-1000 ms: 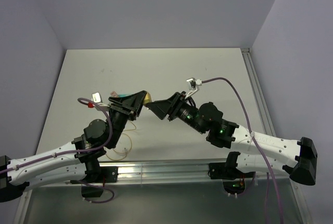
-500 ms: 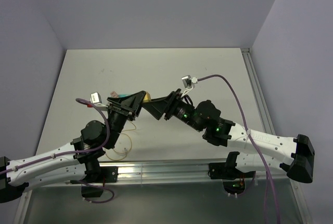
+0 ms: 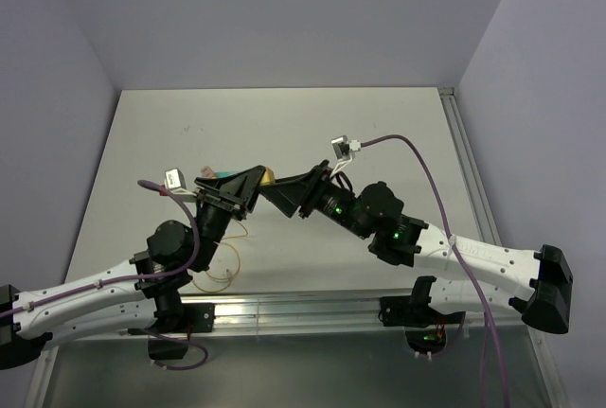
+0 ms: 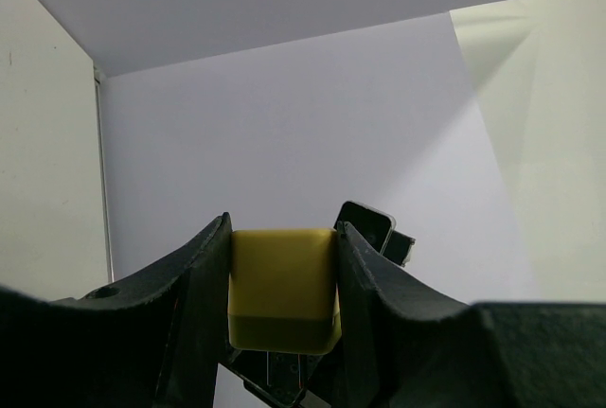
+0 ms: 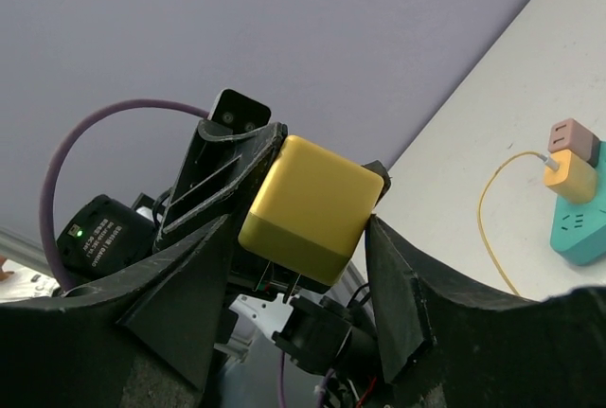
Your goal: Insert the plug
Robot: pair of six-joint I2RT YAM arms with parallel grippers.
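Left end effector (image 4: 284,228) clamps yellow cube plug (image 5: 311,202); right end effector (image 5: 301,238) straddles it, grip unconfirmed. Risk: mistimed release drops plug.

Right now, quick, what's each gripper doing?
Left gripper: closed on the yellow plug.
Right gripper: jaws either side of the same plug; cannot tell whether it grips.

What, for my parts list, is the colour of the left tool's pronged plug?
Yellow plug; right wrist view.
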